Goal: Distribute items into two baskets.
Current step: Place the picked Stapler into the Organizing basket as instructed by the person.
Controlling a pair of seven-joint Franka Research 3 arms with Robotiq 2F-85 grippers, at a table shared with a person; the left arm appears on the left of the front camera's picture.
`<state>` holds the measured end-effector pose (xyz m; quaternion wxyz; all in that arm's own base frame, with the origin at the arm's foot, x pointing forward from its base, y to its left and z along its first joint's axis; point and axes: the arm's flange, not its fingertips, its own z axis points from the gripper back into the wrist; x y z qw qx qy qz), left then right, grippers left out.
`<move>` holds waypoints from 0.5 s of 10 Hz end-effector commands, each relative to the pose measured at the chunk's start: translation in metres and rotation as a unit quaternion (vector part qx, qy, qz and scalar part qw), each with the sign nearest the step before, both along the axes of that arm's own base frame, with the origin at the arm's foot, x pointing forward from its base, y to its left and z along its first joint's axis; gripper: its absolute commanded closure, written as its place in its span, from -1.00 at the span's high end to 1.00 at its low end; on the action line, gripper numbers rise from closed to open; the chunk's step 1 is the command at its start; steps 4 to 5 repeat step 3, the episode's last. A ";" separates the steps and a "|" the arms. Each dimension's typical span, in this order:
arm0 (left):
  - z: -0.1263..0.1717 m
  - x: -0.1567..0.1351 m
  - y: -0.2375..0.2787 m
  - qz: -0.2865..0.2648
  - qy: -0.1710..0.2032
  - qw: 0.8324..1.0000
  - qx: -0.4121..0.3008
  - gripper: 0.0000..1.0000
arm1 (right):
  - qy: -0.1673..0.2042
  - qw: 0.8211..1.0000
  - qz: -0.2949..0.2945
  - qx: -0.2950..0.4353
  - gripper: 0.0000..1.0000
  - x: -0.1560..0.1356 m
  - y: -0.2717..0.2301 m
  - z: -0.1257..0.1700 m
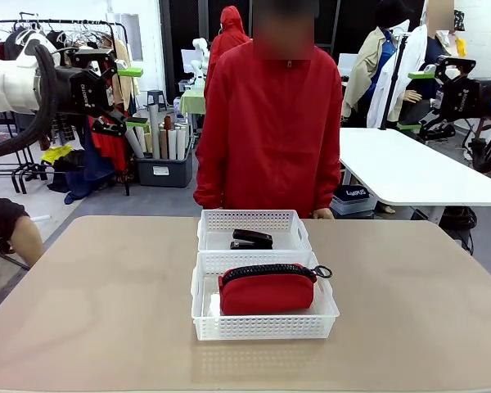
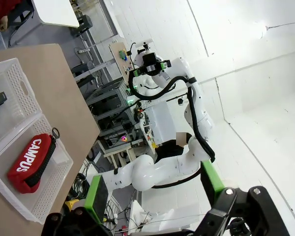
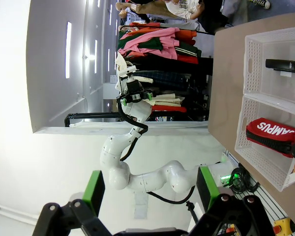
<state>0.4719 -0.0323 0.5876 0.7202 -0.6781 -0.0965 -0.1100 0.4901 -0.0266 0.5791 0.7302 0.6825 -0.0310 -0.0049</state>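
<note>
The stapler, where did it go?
In the front view, the black stapler lies in the far basket, mid-table, in front of the person, just behind the basket holding the red pouch.

The front camera sits low on the robot's side of the table (image 1: 82,311), facing straight across it toward a person in red (image 1: 270,123) at the far edge. It is close enough that the two baskets (image 1: 266,323) sit dead centre, lower half of frame.

The left wrist camera hangs high off to the side, rolled, looking past its own green pads (image 2: 96,196) at the bottom edge; the tabletop is in the upper left, the baskets (image 2: 19,93) at far left.

The right wrist camera is likewise raised and rolled, with the baskets (image 3: 265,69) along the right edge.

All three views share the baskets and the tabletop. Each wrist view also catches the opposite arm.
</note>
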 end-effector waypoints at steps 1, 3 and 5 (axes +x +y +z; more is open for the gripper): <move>0.001 -0.001 0.000 -0.002 -0.001 1.000 -0.001 1.00 | -0.002 1.000 -0.005 -0.001 1.00 -0.002 0.003 0.001; 0.001 -0.001 0.000 -0.002 -0.001 1.000 -0.001 1.00 | -0.002 1.000 -0.005 -0.001 1.00 -0.002 0.003 0.001; 0.001 -0.001 0.000 -0.002 -0.001 1.000 -0.001 1.00 | -0.002 1.000 -0.005 -0.001 1.00 -0.002 0.003 0.001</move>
